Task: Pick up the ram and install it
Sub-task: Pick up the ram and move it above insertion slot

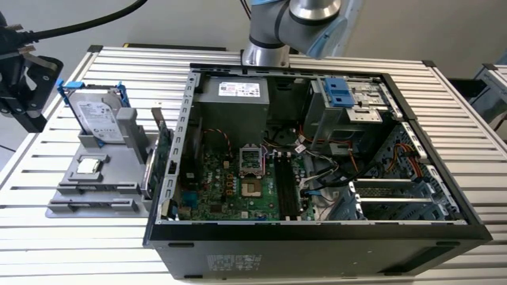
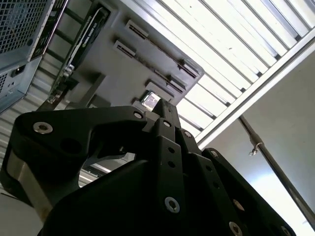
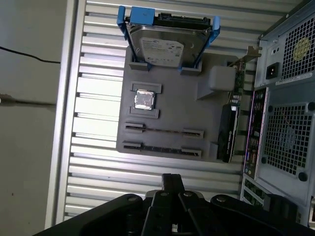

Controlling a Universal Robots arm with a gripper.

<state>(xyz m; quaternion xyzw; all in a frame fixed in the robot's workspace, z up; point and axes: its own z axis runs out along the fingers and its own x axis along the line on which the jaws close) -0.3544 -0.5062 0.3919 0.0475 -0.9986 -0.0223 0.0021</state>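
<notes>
pincer [image 3: 172, 179]: clenched on nothing; in both wrist views its two fingers meet in one narrow tip between folded black links.
pose: in the exterior view the pincer hangs above the edge of the tabletop [image 1: 87, 249], clear of every part and partly cut off by the frame; a black cable [image 1: 79, 24] runs to its top.
arm [image 1: 273, 35]: its base stands behind the computer case in the exterior view; the links between the base and the pincer are out of frame.
holder [image 3: 170, 105]: a grey tray lying flat on the tabletop, between the pincer and the case; it is the nearest thing to the pincer.
ram [image 3: 162, 148]: a thin dark strip, edge-on between two end clips in the holder's row farthest from the hard drive; untouched and well apart from the pincer.
neighbouring row: a similar thin line between its clips; whether it is a second stick cannot be told.
hard drive [image 3: 170, 44]: silver in a blue frame, propped upright at the holder's other end.
processor chip [image 3: 144, 100]: a silver square in a recess between the drive and the clip rows.
expansion card [image 3: 227, 132]: on edge along the holder's side away from the pincer, just beside the case.
computer case [image 1: 317, 237]: open, beyond the holder, with the green motherboard [image 1: 222, 184] exposed; whether its dark memory slots [image 1: 287, 187] are filled cannot be told.
surface and room: the tabletop is slatted aluminium, with grey floor [image 3: 29, 123] past its edge.
</notes>
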